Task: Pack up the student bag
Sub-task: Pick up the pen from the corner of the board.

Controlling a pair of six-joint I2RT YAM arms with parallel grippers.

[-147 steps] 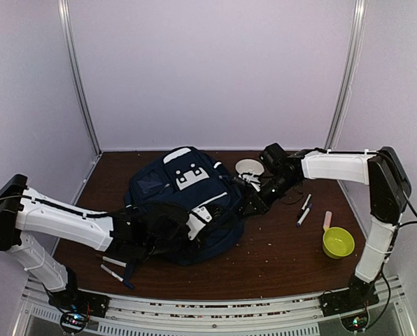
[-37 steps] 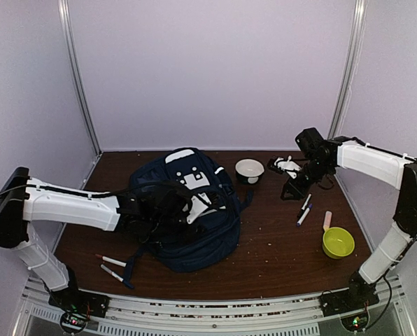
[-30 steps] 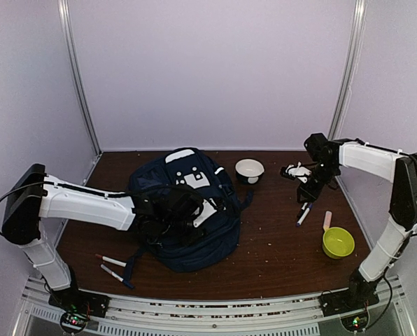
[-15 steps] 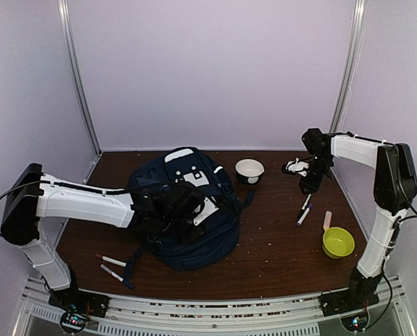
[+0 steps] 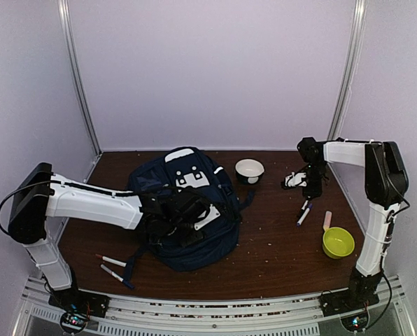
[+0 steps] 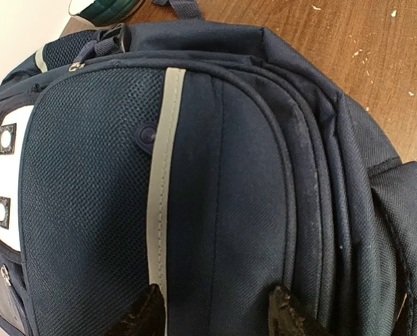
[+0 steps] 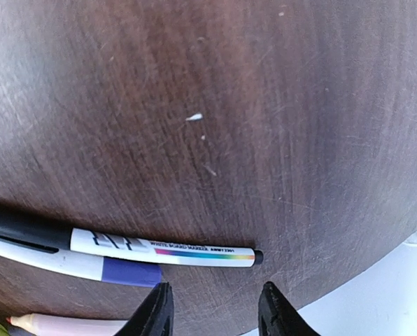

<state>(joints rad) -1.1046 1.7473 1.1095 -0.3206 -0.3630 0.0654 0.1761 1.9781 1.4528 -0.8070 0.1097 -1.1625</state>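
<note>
Risk: right jaws hang released, empty, over a whiteboard marker (image 7: 163,250) that touches a second marker (image 7: 89,267) on the desk (image 7: 229,105) (parallel, side by side). Closing could catch both or roll one away. Same for left jaws: released, nothing held, over the student bag (image 5: 201,246). Its zips (image 6: 292,161) look shut, so no way in. Bag: navy, pale stripe, flat, left of centre.

student bag (image 5: 159,183) | navy-blue backpack, white stripe and patches | lying flat, front up | left of centre
</note>
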